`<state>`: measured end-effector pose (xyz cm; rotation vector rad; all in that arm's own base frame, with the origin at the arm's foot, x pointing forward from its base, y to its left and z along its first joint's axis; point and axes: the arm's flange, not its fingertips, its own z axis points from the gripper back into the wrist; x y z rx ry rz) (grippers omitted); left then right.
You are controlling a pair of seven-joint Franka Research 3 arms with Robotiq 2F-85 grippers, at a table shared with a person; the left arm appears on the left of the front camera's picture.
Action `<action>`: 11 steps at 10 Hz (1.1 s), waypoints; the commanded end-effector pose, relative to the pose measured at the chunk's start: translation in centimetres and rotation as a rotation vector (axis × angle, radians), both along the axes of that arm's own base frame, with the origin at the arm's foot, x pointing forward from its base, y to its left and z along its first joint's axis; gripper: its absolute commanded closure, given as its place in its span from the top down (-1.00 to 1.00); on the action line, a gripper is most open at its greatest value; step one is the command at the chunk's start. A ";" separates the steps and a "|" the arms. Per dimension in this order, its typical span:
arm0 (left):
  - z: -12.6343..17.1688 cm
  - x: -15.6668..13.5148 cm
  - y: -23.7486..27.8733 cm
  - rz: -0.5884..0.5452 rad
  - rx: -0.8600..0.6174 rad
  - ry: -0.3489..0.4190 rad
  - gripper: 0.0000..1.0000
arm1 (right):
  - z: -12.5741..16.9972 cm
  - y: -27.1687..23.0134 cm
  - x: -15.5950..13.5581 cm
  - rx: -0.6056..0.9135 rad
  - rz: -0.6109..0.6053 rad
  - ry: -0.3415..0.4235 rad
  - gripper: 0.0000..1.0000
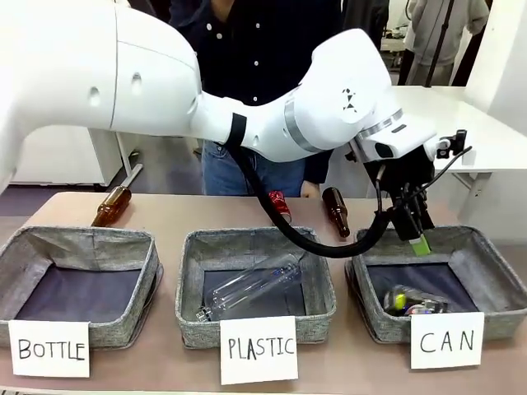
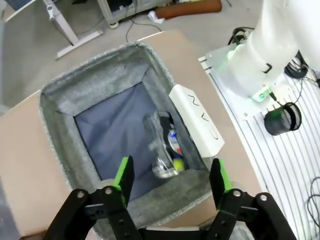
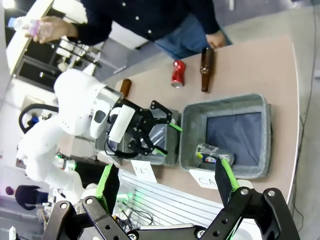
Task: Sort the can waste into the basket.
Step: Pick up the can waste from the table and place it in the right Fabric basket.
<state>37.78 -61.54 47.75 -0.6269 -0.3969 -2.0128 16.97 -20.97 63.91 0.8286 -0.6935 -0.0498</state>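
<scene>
The dark can (image 1: 412, 302) with blue and yellow print lies on its side in the grey basket (image 1: 499, 276) signed "CAN" (image 1: 446, 340). My left gripper (image 1: 414, 230) hangs open well above that basket's left end. In the left wrist view my left gripper (image 2: 171, 177) is open and holds nothing, with the dark can (image 2: 169, 146) below it in the basket (image 2: 55, 115). The red can (image 1: 280, 206) lies on the table behind the middle basket. My right gripper (image 3: 167, 177) is open and high up, looking down on the CAN basket (image 3: 225, 102), the red can (image 3: 177, 73) and my left gripper (image 3: 167, 139).
The PLASTIC basket (image 1: 188, 288) holds a clear bottle (image 1: 251, 288); the BOTTLE basket (image 1: 16, 263) stands at the left. Brown bottles (image 1: 111, 206) (image 1: 335, 211) lie on the table's far part. A person (image 1: 255, 49) stands across the table, one hand (image 3: 50, 27) holding a clear bottle.
</scene>
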 end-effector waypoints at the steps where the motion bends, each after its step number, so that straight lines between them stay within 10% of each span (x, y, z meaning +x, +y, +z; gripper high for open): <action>1: 0.6 -0.3 0.6 0.015 0.031 0.008 1.00 | 0.2 0.1 0.1 0.014 -0.017 0.003 1.00; 7: -1.7 -1.6 13.4 0.239 0.174 0.268 1.00 | 1.4 2.3 2.0 0.055 0.019 -0.116 1.00; 11: 2.6 -3.9 33.4 0.802 -0.197 0.462 1.00 | 1.0 15.1 10.1 0.128 0.204 -0.156 1.00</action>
